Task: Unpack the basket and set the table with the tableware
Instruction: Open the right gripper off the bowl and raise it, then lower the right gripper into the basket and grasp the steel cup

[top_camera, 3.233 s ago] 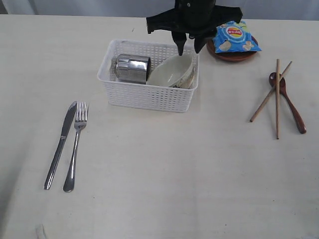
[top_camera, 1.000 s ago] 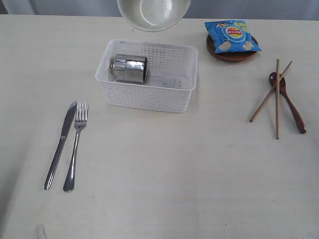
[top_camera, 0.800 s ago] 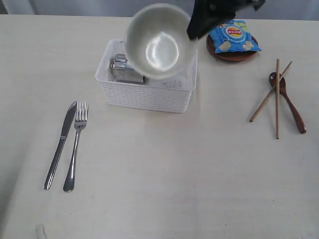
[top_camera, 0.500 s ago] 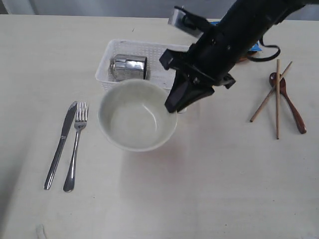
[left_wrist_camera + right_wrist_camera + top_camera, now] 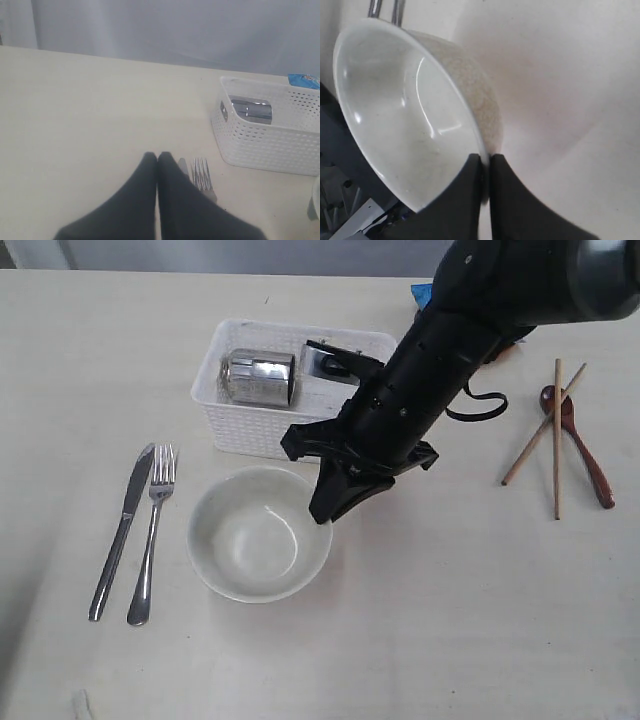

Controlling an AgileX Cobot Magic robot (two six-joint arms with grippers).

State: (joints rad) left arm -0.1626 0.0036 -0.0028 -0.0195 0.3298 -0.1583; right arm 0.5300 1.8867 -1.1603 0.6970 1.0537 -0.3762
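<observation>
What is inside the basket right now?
A steel cup lies on its side at the left end of the basket. The right arm covers the right end, so anything there is hidden.

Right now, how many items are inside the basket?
1: a steel cup lying on its side at the basket's left end in the exterior view. The arm covers the right end, so something might be hidden there.

Nine items counted in view

One white basket [image 5: 245, 430], one steel cup [image 5: 260, 378], one off-white bowl [image 5: 258, 548], one knife [image 5: 133, 490], one fork [image 5: 151, 540], two wooden chopsticks [image 5: 557, 450], one dark red spoon [image 5: 585, 458], and one blue chip bag [image 5: 304, 81], only partly visible.
</observation>
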